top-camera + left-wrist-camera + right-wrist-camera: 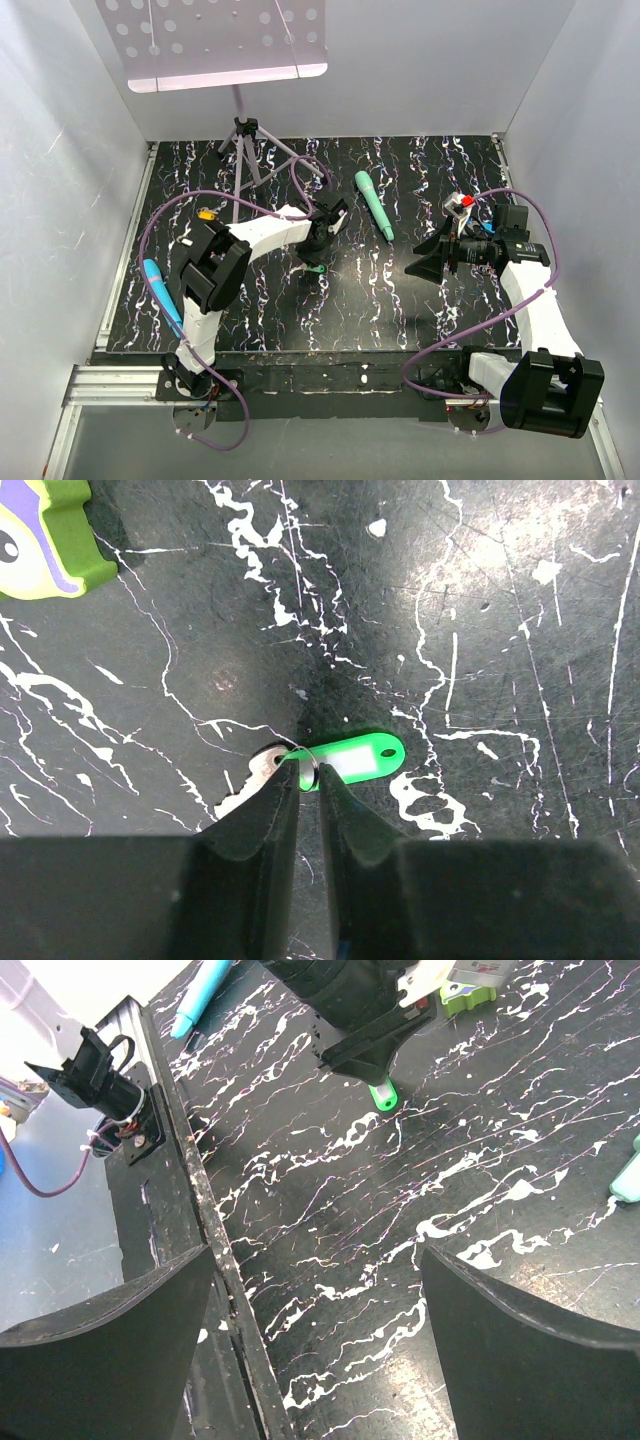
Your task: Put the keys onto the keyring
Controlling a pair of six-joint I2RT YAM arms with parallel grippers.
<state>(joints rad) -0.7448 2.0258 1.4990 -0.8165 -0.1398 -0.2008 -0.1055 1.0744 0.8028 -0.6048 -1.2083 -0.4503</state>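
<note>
- L arm reached in from the near-left corner toward mid worktop, wrist tipped down over the green key.
- L jaws stood narrow, just a slim gap btwn them. Their tips sat either side of the small metal ring at the key's head. Couldn't tell whether they actually pinched it.
- Green key lay flat on the worktop, roughly centre, a touch left of mid. Its plastic head w/ a white label pointed away from the jaws, and a bit of metal blade showed on the ring's other side.
- R arm was over on the right. R jaws were spread wide, nothing btwn them, over bare worktop. They faced left toward the green key, well apart from it.
- Chunky green block w/ a yellow & purple face lay near the green key, not touching it.
- Teal pen lay farther back, btwn the two arms, right of the L wrist.
- Yellow-orange key sat far-left, just beside the L arm's elbow; too small for detail.
- Light-blue stick lay along the worktop's left edge.
- Tripod stand stood at the far edge, left of centre.
</note>
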